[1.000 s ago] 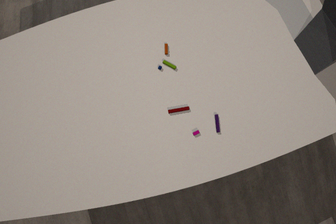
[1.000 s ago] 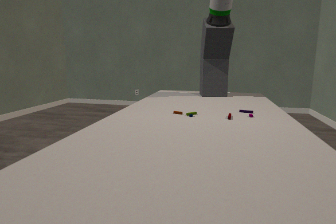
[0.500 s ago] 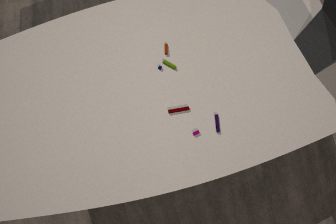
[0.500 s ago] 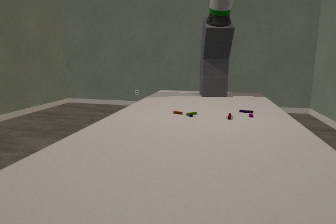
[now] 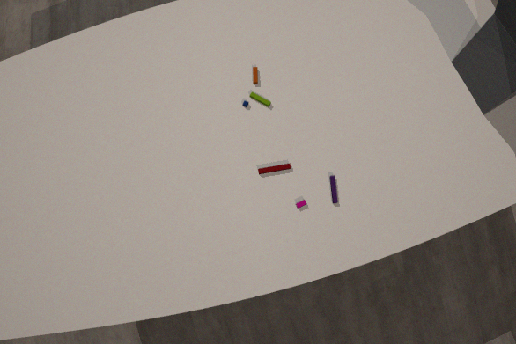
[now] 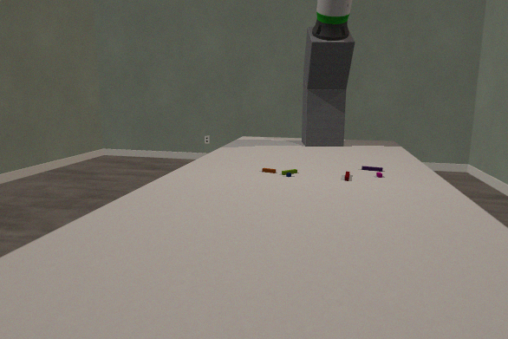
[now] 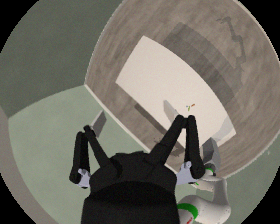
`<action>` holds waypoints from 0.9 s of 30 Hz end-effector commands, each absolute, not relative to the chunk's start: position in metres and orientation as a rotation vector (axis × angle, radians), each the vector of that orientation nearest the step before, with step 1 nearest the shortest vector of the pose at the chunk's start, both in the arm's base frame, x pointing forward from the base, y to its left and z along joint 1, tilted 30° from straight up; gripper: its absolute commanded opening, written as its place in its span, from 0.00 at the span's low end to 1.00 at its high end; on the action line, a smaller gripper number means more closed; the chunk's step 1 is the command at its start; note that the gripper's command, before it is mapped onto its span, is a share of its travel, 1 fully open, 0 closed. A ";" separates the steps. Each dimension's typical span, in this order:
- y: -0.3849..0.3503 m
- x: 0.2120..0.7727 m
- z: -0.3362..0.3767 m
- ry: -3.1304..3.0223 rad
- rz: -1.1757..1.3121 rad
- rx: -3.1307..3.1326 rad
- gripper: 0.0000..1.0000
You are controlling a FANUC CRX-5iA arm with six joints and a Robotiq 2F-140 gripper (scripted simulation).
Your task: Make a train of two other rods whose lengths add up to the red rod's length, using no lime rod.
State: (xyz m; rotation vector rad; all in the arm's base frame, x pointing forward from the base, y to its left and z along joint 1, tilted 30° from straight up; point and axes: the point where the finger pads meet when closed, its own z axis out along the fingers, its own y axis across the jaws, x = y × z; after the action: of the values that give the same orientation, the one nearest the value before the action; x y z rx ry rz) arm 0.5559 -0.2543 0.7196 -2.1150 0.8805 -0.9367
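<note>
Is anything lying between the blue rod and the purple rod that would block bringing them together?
Partly. On the table, the red rod lies roughly between the blue rod and the purple rod; the lime rod sits beside the blue one. The open gripper is high above, holding nothing.

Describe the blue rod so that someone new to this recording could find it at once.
On the white table, look in the top view for the upper group of three rods, above the red rod. The blue rod lies just left of the slanted lime rod, below the orange rod. It is the shortest piece, a small cube.
</note>
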 end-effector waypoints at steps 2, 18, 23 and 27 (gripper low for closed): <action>-0.263 0.594 0.685 0.826 -0.954 -2.166 1.00; -0.256 0.691 0.571 0.638 -0.973 -2.322 1.00; -0.246 0.717 0.534 0.575 -0.976 -2.370 1.00; -0.239 0.731 0.510 0.535 -0.977 -2.399 1.00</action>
State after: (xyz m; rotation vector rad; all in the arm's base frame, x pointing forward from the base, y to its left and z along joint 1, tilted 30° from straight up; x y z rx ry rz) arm 0.7179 -0.2437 0.5275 -2.3844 0.5615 -0.9522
